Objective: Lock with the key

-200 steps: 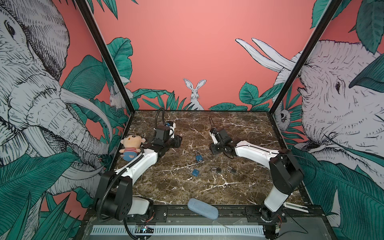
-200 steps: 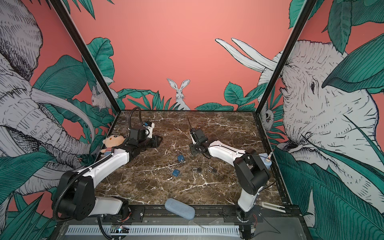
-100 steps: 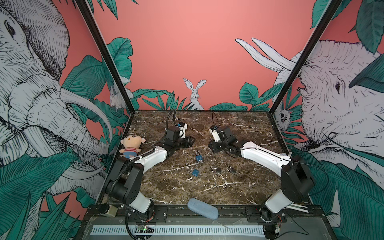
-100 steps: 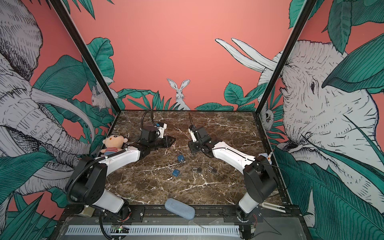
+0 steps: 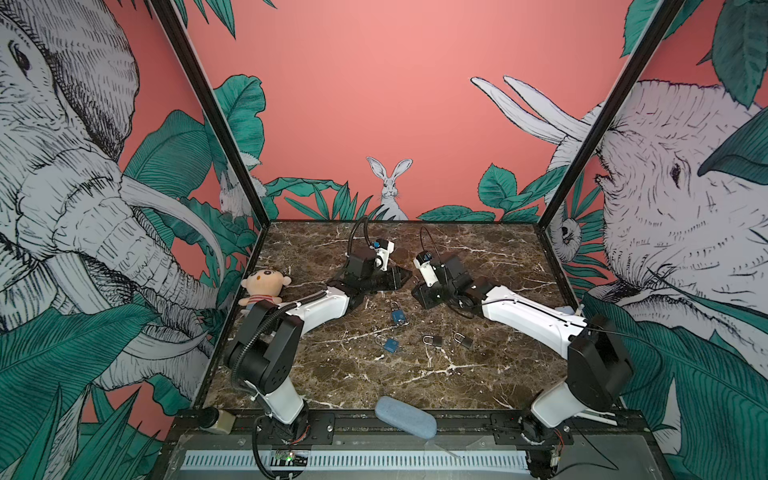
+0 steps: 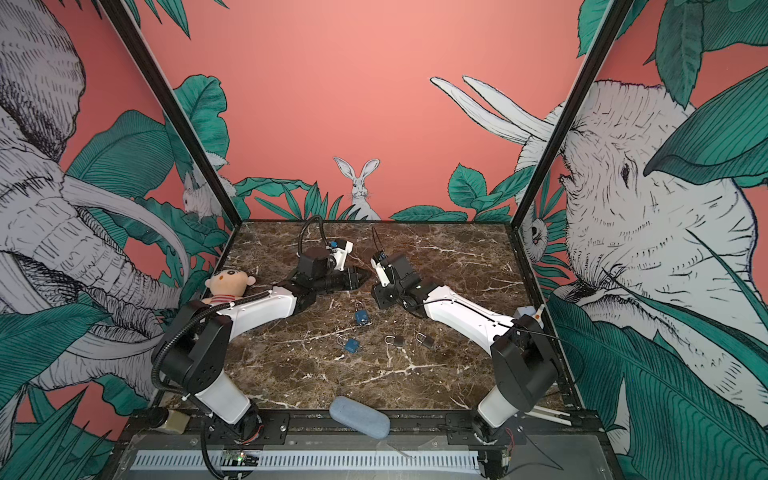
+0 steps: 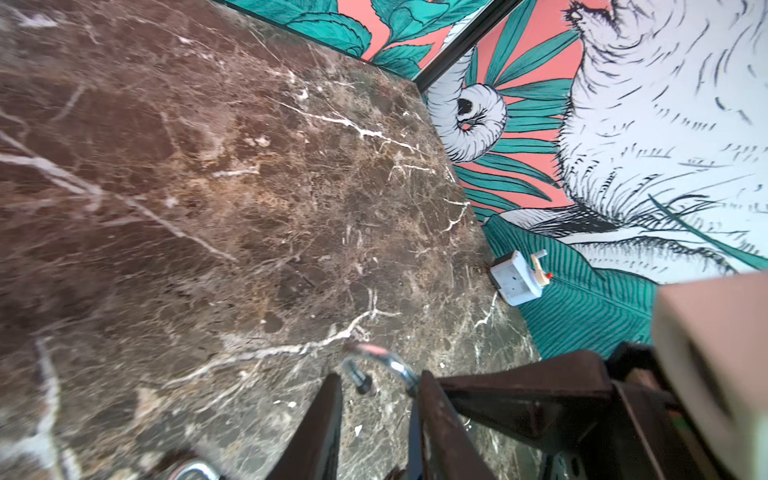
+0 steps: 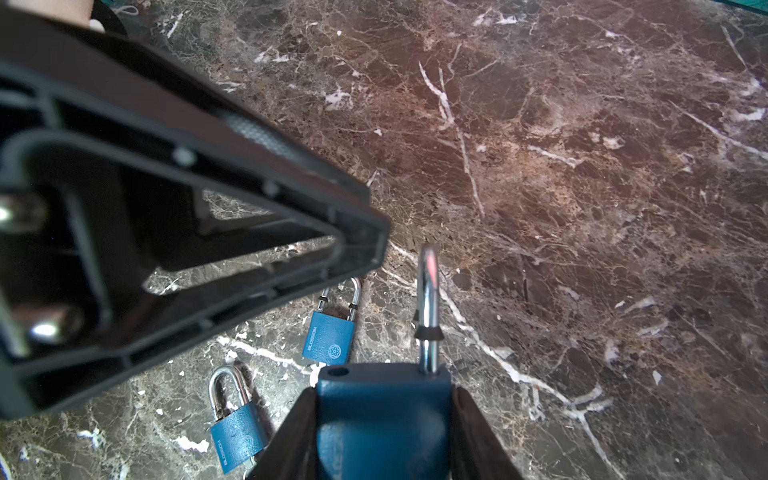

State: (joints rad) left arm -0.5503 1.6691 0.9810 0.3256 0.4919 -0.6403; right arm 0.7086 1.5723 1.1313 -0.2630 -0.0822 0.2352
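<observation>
Blue padlock (image 8: pixel 382 419) clamped in right end effector (image 8: pixel 380 395); left end effector (image 7: pixel 379 382) narrow, grip unclear.

Left arm (image 5: pixel 320 307) and right arm (image 5: pixel 528 318) reach well above the table, tips close; left gripper (image 7: pixel 378 376) narrowly parted, right gripper (image 8: pixel 382 397) clamped.

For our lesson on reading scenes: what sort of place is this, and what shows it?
Most likely a robot training cell: a left arm and right arm mounted on a front rail, a marble-look table boxed in by printed jungle walls, and small padlocks lying on it.
</observation>
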